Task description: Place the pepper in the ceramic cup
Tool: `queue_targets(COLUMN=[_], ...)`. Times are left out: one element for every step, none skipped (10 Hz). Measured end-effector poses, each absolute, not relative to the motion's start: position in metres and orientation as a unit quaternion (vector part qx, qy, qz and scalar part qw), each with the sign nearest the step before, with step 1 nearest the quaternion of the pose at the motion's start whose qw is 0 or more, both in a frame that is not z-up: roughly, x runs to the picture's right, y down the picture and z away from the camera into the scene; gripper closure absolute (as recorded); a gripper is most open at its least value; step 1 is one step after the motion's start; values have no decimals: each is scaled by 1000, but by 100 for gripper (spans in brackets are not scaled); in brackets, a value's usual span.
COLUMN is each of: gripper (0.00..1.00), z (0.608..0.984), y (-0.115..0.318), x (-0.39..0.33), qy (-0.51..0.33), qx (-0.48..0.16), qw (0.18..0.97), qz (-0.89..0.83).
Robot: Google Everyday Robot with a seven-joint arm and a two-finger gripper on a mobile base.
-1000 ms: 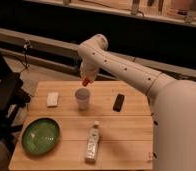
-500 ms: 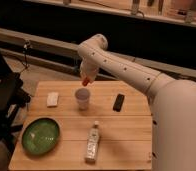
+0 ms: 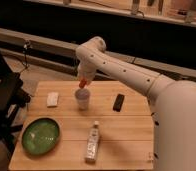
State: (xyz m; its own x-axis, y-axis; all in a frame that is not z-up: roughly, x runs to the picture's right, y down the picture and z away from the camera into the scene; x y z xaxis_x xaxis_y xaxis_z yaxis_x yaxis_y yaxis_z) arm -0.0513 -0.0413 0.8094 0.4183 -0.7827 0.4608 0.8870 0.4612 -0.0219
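The white ceramic cup (image 3: 82, 99) stands upright near the middle of the wooden table (image 3: 131, 125). My gripper (image 3: 83, 80) hangs straight above the cup, at the end of the white arm that reaches in from the right. The small red-orange pepper (image 3: 82, 84) sits at the gripper's tip, a little above the cup's rim.
A green round plate (image 3: 41, 135) lies at the front left. A clear bottle with a white cap (image 3: 93, 143) lies at the front middle. A small white block (image 3: 52, 99) lies left of the cup, and a black oblong object (image 3: 119, 102) lies to its right.
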Motion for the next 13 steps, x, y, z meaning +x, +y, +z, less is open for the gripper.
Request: queue_targets(gripper=[100, 100, 100, 95, 82, 75, 63, 57, 46, 36, 26, 20, 20], z=[808, 808, 808, 808, 808, 808, 809, 808, 808, 809, 809, 809, 809], y=[-37, -34, -33, -29, -27, -25, -23, -22, -21, -21, -20, -20, -19], x=[-54, -55, -57, -60, -63, -63, -64, -64, -64, -64, -64, -64, -64], qy=[-202, -206, -208, -213, -217, -218, -220, -221, -224, -225, -226, -226, -226], qx=[-135, -142, -144, -150, -155, -159, -162, -163, -163, -164, -164, -166, -166], qw=[829, 826, 824, 820, 816, 815, 814, 814, 813, 813, 813, 812, 812], qz=[-503, -506, -507, -510, -512, -513, -513, -512, -512, -511, -511, -512, -512])
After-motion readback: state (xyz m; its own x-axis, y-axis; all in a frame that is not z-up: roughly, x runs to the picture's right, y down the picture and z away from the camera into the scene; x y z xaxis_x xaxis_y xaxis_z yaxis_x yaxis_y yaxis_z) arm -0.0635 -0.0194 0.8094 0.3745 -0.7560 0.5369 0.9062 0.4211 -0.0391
